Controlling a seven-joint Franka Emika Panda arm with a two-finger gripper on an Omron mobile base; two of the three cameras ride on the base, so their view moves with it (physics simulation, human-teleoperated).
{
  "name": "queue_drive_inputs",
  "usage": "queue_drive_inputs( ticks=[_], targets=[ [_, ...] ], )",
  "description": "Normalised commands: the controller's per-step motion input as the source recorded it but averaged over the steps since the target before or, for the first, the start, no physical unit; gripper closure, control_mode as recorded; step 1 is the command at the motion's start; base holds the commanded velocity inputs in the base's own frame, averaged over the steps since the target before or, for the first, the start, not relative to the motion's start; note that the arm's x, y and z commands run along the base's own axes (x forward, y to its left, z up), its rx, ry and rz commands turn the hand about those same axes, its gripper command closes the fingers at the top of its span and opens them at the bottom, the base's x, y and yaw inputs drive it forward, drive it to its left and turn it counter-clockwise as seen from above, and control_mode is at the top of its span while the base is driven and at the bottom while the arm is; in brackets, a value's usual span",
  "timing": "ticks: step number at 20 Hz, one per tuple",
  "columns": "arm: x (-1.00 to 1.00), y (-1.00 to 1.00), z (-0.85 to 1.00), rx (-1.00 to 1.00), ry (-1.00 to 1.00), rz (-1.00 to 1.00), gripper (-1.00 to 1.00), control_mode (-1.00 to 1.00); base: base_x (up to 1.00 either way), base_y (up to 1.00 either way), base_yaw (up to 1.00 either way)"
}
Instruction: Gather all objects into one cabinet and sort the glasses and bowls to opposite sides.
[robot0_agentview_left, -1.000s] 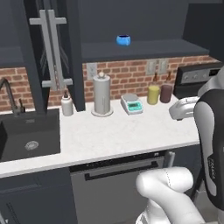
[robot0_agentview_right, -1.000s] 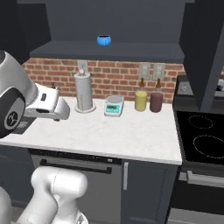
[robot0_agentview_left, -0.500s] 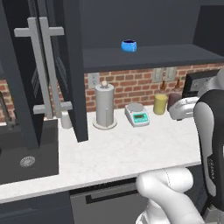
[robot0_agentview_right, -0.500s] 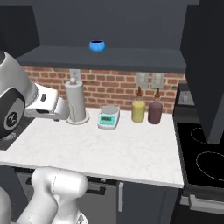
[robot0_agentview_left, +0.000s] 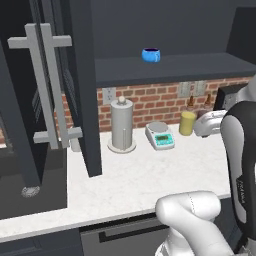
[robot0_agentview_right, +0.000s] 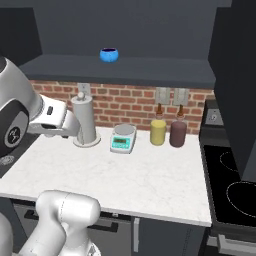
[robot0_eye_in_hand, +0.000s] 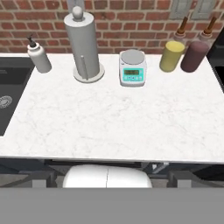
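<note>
Wide dark charcoal cabinet (robot0_agentview_left: 165, 67), door open, flat matte shelf. White marbled counter (robot0_eye_in_hand: 113, 122) below, brick wall behind. Grey cylindrical paper-towel stand (robot0_eye_in_hand: 84, 46), teal kitchen scale (robot0_eye_in_hand: 133, 68), yellow and maroon bottles. Small glossy blue bowl (robot0_agentview_right: 109, 54) alone on cabinet shelf. Gripper jaw state: cannot tell.

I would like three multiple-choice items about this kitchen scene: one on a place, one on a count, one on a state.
1. Where is the blue bowl?
A. on the cabinet shelf
B. on the counter
C. in the sink

2. How many bottles stand beside the kitchen scale on the stove side?
A. one
B. two
C. four

3. How does the paper-towel stand stand?
A. tipped over
B. upright
C. hanging

Answers:
1. A, it sits on the dark shelf above the brick wall.
2. B, a yellow bottle and a dark red bottle.
3. B, its post points straight up from the counter.
</note>
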Motion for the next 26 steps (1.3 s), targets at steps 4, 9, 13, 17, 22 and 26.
queue_drive_inputs(
  ticks=[4,9,13,17,22,26],
  targets=[
    [0.21,-0.12,0.00,0.03,0.00,0.02,-1.00,-1.00,0.28,-0.12,0.00],
    [0.68,-0.21,0.08,0.05,0.03,0.05,-1.00,-1.00,0.00,0.00,0.00],
    [0.89,-0.16,0.13,0.06,0.10,0.00,-1.00,-1.00,0.00,0.00,0.00],
    [0.81,-0.01,0.20,0.02,0.00,0.00,-1.00,-1.00,0.00,0.00,0.00],
    [0.93,0.00,0.09,0.03,0.00,0.00,-1.00,-1.00,0.00,0.00,0.00],
    [1.00,0.00,0.00,0.04,0.00,0.00,-1.00,-1.00,0.00,0.00,0.00]
  ],
)
